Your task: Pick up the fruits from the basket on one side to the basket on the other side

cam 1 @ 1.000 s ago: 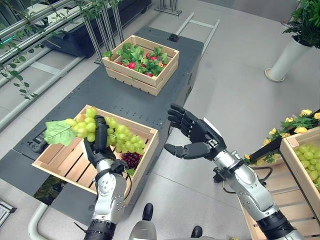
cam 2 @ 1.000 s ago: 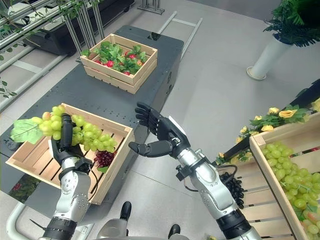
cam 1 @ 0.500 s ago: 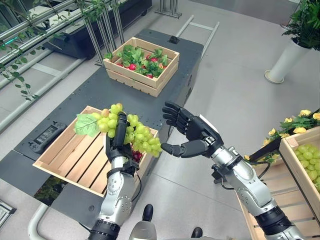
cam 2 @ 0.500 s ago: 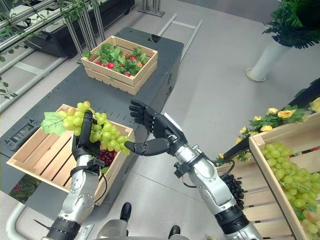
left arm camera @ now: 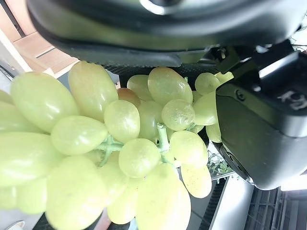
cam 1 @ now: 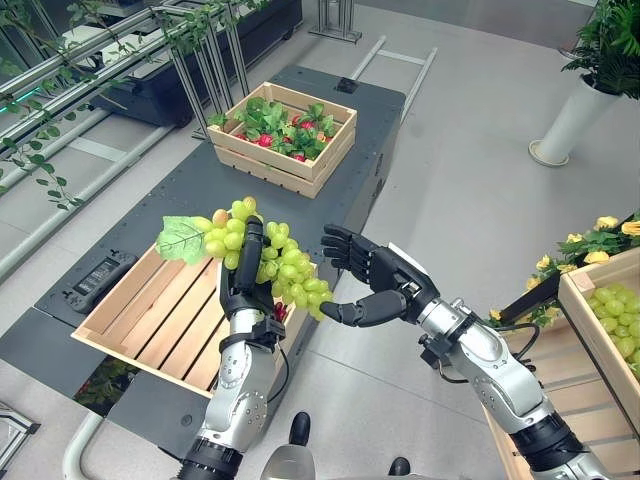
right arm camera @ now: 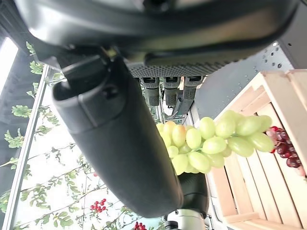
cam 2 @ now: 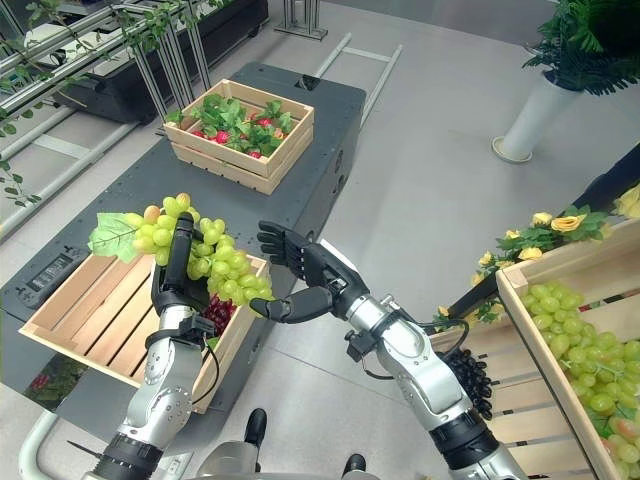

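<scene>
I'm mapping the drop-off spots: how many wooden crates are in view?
3: a near crate under the left hand holding green grapes, a far crate of leafy red produce, and a crate on the robot's right holding grapes.

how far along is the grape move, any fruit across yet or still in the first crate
Not done yet, though the crate on the right already holds green grapes. In hand: the left hand is curled round a green bunch, lifted above the near crate, with the open right hand close beside it. Left: carrying the bunch across, plus the dark grapes in the near crate.
</scene>
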You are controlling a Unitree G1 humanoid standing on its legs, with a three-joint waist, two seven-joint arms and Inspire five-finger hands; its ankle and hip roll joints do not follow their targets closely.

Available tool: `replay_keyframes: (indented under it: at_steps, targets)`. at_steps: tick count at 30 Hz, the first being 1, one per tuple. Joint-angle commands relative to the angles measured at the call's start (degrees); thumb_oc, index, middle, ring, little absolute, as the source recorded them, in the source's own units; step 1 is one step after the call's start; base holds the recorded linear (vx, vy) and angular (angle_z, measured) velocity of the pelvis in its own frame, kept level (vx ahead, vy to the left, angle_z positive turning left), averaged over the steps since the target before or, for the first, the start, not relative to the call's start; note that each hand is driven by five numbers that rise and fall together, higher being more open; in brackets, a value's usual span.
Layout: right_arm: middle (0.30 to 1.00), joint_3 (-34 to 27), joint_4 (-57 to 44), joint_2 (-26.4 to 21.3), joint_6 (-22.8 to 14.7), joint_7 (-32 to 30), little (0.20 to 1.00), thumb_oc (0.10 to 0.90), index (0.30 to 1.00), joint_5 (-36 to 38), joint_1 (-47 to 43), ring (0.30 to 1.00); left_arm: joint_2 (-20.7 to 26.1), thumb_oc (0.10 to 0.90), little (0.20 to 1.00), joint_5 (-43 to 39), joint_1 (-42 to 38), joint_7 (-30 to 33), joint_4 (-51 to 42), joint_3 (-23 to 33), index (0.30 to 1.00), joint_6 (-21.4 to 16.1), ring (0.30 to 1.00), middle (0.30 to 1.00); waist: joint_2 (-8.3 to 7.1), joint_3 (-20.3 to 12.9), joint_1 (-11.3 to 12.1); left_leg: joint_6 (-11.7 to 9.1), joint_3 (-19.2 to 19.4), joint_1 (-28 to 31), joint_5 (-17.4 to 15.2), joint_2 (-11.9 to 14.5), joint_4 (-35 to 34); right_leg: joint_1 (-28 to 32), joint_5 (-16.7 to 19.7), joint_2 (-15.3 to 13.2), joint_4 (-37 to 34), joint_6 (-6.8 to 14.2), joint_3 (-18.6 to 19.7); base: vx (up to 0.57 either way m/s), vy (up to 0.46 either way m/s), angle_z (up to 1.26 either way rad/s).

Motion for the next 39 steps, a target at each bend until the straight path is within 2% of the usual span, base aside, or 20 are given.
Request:
replay_keyframes:
  at_steps: [1,8,15,23,39]
  targets:
    - [0.900,0.7,-4.9,0.1,-3.5,2.6,0.900,0.800,0.900,3.5,-3.4,0.900,1.6,0.400,0.300,5.4,-8.0,-4.6,-5.1,-3.0,0.300,-4.7,0.300,0.300,-0.42,-9.8,-1.3,1.3,-1.0,2.9,-6.6,-5.6,-0.2,-3.1,3.0,3.6,0.1,-3.2,0.6,0.00,0.000,0.00]
    - [0.900,1.7,-4.4,0.8,-2.1,3.5,0.900,0.800,0.900,4.2,-3.8,0.900,1.7,0.400,0.300,5.7,-8.9,-7.8,-4.3,-5.7,0.300,-4.7,0.300,0.300,-0.30,-10.1,-1.7,1.5,-0.7,3.3,-6.8,-5.8,-0.2,-3.0,3.1,3.5,0.1,-3.1,1.1,0.00,0.000,0.00]
    - [0.900,1.7,-4.6,0.9,-2.0,3.8,0.900,0.800,0.900,6.5,-4.3,0.900,2.3,0.400,0.300,8.8,-9.5,-6.4,-3.5,-6.7,0.300,-5.0,0.300,0.300,-0.31,-10.4,-1.9,1.5,-0.3,3.4,-7.0,-5.7,-0.2,-3.1,3.2,3.5,0.1,-3.0,1.3,0.00,0.000,0.00]
    - [0.900,0.5,-6.6,0.6,1.6,6.7,0.900,0.800,0.900,15.9,-3.7,0.900,3.1,0.400,0.300,9.5,-9.3,-6.8,-2.2,-6.6,0.300,-5.5,0.300,0.300,-0.31,-10.7,-2.5,1.5,0.2,3.4,-7.2,-5.5,-0.2,-3.6,3.4,3.5,0.1,-2.7,1.5,0.00,0.000,0.00]
    - [0.900,2.5,-4.9,2.3,2.9,4.0,0.900,0.800,0.900,11.3,-3.3,0.900,2.5,0.400,0.300,8.4,-10.2,-9.7,-2.5,-9.6,0.300,-6.9,0.300,0.300,-0.14,-10.8,-3.0,1.8,0.8,3.5,-7.5,-5.5,-0.2,-3.9,3.4,3.3,0.1,-2.6,2.0,0.00,0.000,0.00]
